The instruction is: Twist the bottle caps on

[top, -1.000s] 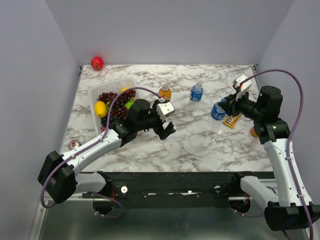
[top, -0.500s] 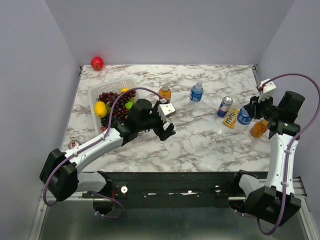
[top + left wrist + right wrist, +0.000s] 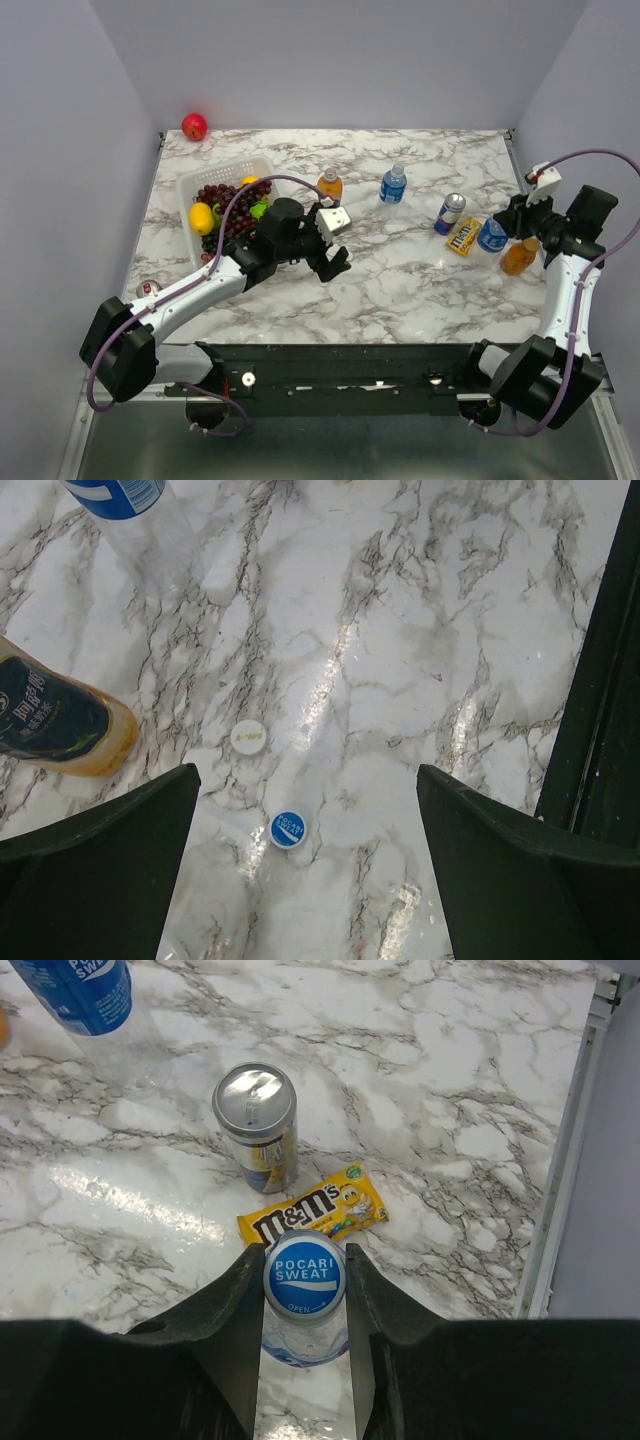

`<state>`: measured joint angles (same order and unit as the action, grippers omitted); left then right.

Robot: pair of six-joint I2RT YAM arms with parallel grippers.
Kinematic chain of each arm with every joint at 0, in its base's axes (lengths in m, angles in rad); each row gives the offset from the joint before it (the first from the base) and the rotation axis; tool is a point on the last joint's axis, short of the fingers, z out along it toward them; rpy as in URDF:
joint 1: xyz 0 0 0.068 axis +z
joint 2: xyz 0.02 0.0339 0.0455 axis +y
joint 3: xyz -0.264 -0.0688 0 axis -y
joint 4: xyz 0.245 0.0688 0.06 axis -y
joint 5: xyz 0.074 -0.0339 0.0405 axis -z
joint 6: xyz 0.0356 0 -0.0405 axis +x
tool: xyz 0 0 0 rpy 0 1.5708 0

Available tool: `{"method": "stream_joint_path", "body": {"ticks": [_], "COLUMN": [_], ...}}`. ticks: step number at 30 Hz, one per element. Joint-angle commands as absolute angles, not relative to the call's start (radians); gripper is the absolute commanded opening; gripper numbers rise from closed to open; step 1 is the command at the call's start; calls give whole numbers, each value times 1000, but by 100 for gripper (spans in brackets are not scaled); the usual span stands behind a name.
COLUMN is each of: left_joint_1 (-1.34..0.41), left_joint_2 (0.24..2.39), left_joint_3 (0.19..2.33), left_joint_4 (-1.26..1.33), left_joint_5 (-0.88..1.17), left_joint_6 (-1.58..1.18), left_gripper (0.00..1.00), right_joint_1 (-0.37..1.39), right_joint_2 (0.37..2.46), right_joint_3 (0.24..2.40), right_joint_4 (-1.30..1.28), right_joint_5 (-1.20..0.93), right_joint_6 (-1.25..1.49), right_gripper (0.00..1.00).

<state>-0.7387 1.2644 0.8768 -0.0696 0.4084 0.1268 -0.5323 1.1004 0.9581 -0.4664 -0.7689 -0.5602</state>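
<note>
My right gripper (image 3: 305, 1265) is shut on the blue cap (image 3: 304, 1272) of a clear blue-label bottle (image 3: 490, 237), one finger (image 3: 232, 1310) on each side. This bottle is at the right of the table, next to an orange drink bottle (image 3: 518, 257). My left gripper (image 3: 310, 865) is open and empty above the marble. A loose blue cap (image 3: 288, 829) and a white cap (image 3: 248, 738) lie just ahead of it. An orange bottle with a dark label (image 3: 60, 725) and a second clear bottle (image 3: 130, 510) stand beyond them; both also show from above, the orange one (image 3: 330, 184) and the clear one (image 3: 393, 185).
A red-blue drink can (image 3: 450, 213) and a yellow candy packet (image 3: 462, 238) lie just left of the held bottle. A white basket (image 3: 190, 183) of fruit stands at the left, a red apple (image 3: 194, 126) in the far left corner. The table's right rail (image 3: 565, 1160) is close.
My right arm has carried the clear bottle rightward, from in front of the can to beside the orange bottle. The left arm has barely moved.
</note>
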Motion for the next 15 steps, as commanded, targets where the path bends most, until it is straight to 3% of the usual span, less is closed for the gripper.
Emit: {"method": "stream_joint_path", "body": {"ticks": [1,4,8,15], "left_joint_1": [-730,-729,-724,-721], "left_joint_2": [1264,1261,1253,1252], "left_joint_3": [876,865,854,836], "left_joint_4": [-46,-32,-23,-5], "left_joint_5": [436,436,436,437], "left_joint_6": [135,133,129,124], "left_gripper": [99,99,99,99], "right_joint_1": [-540,-540,-541,-541], "right_joint_2": [1120,1126,1127,1120], "right_joint_3": [937,930,925,931], "right_joint_4": [-405,-397,-399,-397], "right_joint_5": [-804,-787,-770,-735], "right_joint_6": [-569,-575,-581,-565], "right_gripper": [12,17,34,49]}}
